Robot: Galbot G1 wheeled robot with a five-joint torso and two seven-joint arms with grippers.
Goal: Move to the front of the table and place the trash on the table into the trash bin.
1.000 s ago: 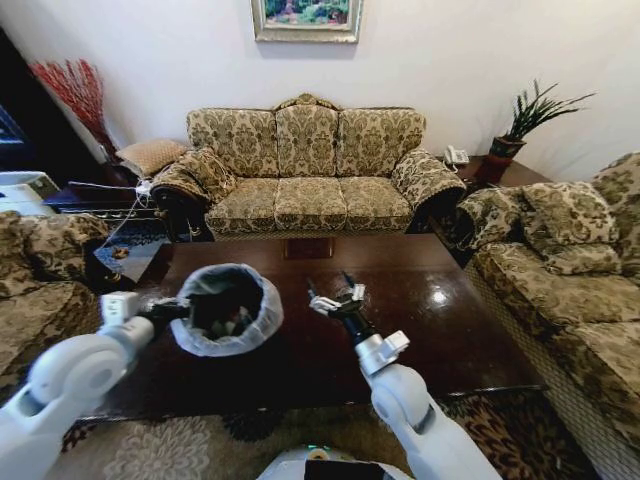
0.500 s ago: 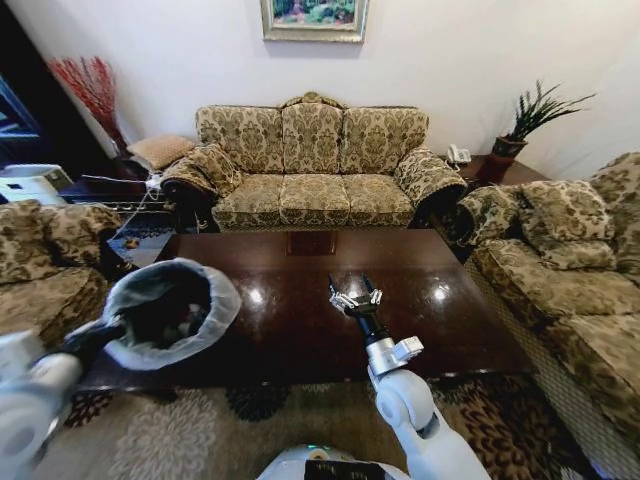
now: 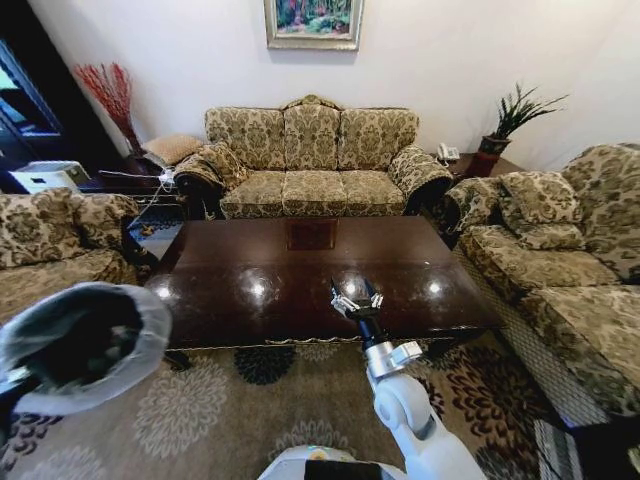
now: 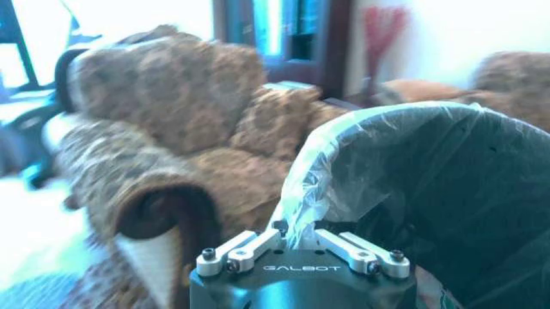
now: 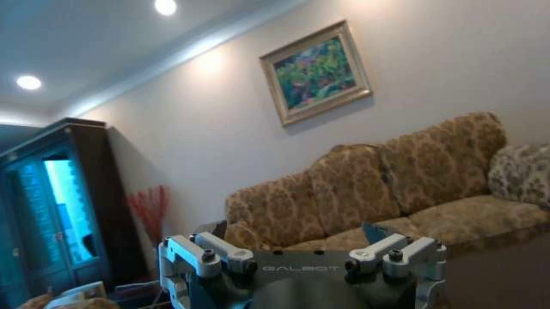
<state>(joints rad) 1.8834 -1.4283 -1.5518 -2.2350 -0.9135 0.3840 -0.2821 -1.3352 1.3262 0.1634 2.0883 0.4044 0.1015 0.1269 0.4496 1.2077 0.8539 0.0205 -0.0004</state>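
The dark glossy table [image 3: 300,275] stands ahead between the sofas, its top bare and shining. The trash is in the bin. The trash bin [image 3: 85,345], dark inside with a whitish bag over its rim, hangs at the lower left over the rug, clear of the table's left front corner. In the left wrist view my left gripper [image 4: 299,243] is shut on the bin's bag-lined rim [image 4: 378,129]. My right gripper [image 3: 357,302] is open and holds nothing, just above the table's front edge. The right wrist view shows its fingers [image 5: 206,256] spread wide.
A patterned sofa [image 3: 312,165] stands behind the table, with another on the left [image 3: 50,240] and a third on the right [image 3: 560,260]. A patterned rug [image 3: 250,420] covers the floor in front. A potted plant [image 3: 505,120] stands at the back right.
The whole picture has shifted; the table now lies farther off. The bin in my left gripper has swung left and down, off the table top. The right gripper stays open.
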